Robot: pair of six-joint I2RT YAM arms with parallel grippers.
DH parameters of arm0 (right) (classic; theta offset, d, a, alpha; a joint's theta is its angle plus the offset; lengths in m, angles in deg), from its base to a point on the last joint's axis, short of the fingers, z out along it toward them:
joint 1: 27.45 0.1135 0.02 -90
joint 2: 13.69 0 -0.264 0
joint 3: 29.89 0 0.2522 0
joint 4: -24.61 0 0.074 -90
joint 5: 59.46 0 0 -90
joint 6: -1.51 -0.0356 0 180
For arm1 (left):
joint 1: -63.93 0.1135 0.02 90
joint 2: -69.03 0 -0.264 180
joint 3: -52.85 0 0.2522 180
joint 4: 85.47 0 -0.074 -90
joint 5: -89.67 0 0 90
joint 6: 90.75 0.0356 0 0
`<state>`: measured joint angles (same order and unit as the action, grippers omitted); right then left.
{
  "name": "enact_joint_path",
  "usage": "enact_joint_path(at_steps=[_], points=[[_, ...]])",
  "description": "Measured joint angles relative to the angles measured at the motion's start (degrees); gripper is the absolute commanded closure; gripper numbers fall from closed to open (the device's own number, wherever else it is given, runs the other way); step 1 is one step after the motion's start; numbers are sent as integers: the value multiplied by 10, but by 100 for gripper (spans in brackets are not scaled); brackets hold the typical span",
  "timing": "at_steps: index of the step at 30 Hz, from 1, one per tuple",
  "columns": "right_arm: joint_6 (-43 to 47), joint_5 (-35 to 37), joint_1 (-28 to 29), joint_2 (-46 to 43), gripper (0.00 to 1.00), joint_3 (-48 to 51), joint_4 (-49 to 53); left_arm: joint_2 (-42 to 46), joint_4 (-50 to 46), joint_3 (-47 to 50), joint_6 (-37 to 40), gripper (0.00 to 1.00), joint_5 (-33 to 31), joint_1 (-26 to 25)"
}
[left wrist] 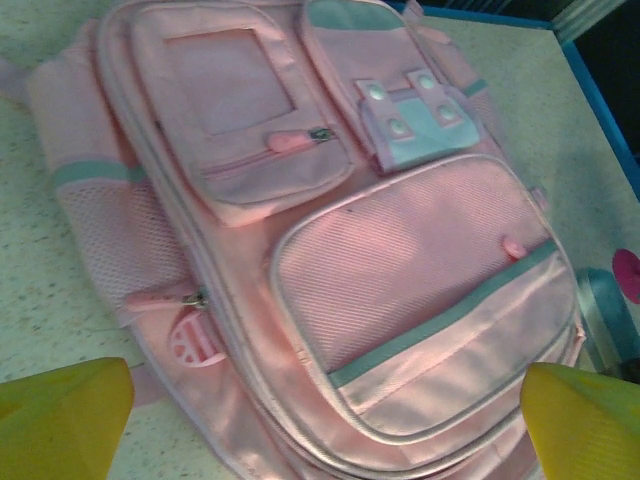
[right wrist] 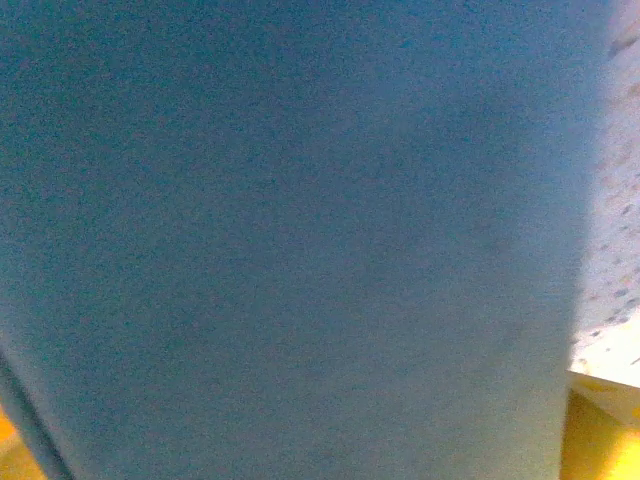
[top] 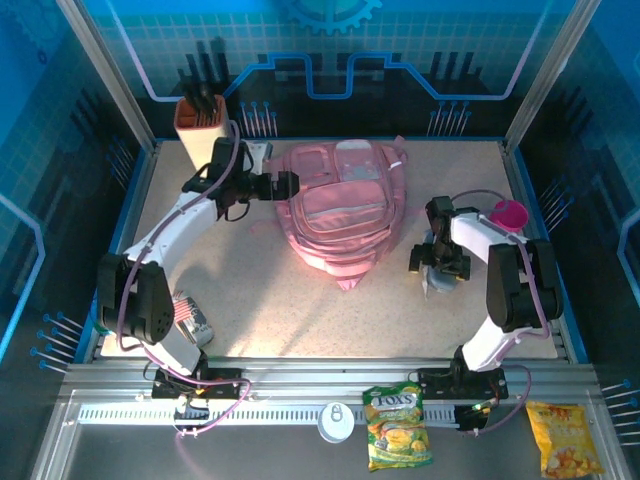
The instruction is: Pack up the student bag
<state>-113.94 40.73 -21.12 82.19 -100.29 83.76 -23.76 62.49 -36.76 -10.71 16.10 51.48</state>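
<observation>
The student bag (top: 340, 212) is a big pink backpack lying flat in the middle of the table, front pockets up. My left gripper (top: 287, 185) hovers at its upper left edge. In the left wrist view the bag (left wrist: 400, 270) lies below the left gripper (left wrist: 320, 430), whose yellow fingertips (left wrist: 60, 415) stand wide apart and open with nothing between them. My right gripper (top: 432, 262) is down over a blue-grey object (top: 441, 284) to the right of the bag. In the right wrist view this object (right wrist: 300, 230) lies between the open gripper's (right wrist: 320, 450) fingers (right wrist: 600, 440).
A pink cup (top: 508, 214) stands at the right edge. A white knife block with an orange-brown top is at the back left. A striped packet (top: 190, 314) lies by the left arm's base. Two snack bags (top: 397, 428) (top: 565, 438) and a white lid (top: 336, 422) sit in front of the table.
</observation>
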Motion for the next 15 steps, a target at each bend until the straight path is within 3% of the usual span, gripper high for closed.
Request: enact_joint_path(at_steps=[15], points=[[-48,-4,8,-24,5,18,-14,-64,-70,-59,137,5,3,-107]])
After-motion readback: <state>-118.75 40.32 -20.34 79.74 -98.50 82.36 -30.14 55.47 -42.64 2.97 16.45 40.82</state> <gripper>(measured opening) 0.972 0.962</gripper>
